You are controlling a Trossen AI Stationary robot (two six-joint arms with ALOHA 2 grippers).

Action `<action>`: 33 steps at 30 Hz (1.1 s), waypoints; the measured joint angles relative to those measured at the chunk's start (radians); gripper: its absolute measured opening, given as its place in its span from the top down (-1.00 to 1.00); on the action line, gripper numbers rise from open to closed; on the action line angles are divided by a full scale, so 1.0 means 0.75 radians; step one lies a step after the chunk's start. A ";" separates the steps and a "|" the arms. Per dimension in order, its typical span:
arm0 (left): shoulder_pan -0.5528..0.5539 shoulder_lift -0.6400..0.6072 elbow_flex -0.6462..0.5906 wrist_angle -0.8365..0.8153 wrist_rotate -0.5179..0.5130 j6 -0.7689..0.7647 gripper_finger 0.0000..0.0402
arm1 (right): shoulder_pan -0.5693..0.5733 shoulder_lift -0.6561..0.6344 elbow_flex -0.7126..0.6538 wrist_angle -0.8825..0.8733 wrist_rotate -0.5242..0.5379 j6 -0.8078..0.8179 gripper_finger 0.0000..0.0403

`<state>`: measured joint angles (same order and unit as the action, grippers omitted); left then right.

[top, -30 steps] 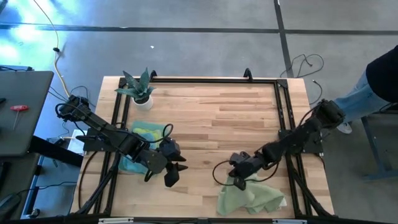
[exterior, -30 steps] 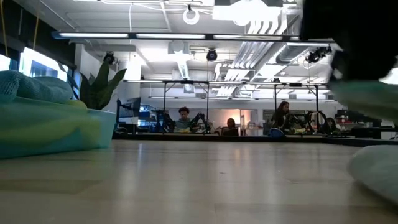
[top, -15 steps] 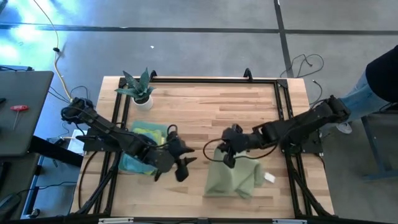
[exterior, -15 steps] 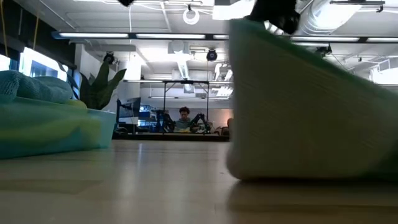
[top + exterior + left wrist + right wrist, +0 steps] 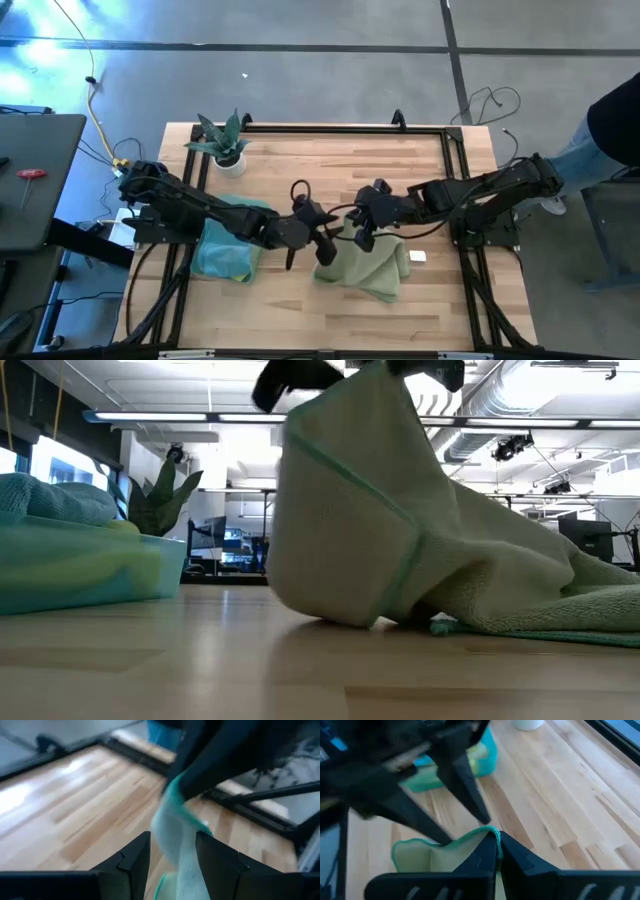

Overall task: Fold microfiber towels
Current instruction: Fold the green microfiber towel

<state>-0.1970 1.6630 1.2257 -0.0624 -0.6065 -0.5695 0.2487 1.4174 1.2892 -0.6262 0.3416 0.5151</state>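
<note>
A pale green towel (image 5: 368,268) lies near the table's middle, one part pulled up and the rest trailing on the wood (image 5: 560,600). My right gripper (image 5: 362,238) is shut on its raised part. My left gripper (image 5: 308,255) reaches in from the left. It is open, with its fingers on either side of the towel's hanging teal-hemmed edge (image 5: 175,845). Teal, blue and yellow towels (image 5: 228,250) sit in a see-through teal bin at the table's left. My right gripper pinches the pale green towel at its teal-hemmed edge (image 5: 492,836) between its two shut fingers, slanting down from the table's right. The held part is lifted, cloth drapes below it, and the lower part lies on the table. My left gripper: whether its fingers touch the cloth between them, I cannot tell.
A small potted plant (image 5: 226,145) stands at the far left corner. Black frame rails (image 5: 455,190) run along the table's sides and far edge. A person's leg (image 5: 600,140) shows beyond the right edge. Bare wood (image 5: 350,170) spreads across the far middle.
My right gripper has risen and gone from the near right toward the table's middle. It has dragged the pale green towel along and pulled one part up, while the rest trails on the wood. My left gripper has swung right from the bin toward the towel and stays open.
</note>
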 joint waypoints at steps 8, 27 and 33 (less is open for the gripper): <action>0.008 -0.006 0.002 0.160 -0.013 0.181 0.27 | -0.012 0.000 0.000 -0.060 0.044 0.001 1.00; 0.071 0.042 0.000 -0.099 0.147 0.106 0.27 | -0.009 -0.054 0.000 -0.035 0.081 -0.054 1.00; 0.029 0.067 -0.001 -0.176 0.207 0.027 0.27 | -0.009 -0.147 0.002 -0.037 0.140 -0.066 1.00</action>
<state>-0.1754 1.7134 1.2251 -0.1941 -0.4509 -0.5493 0.2420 1.3072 1.2911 -0.6540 0.4466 0.4656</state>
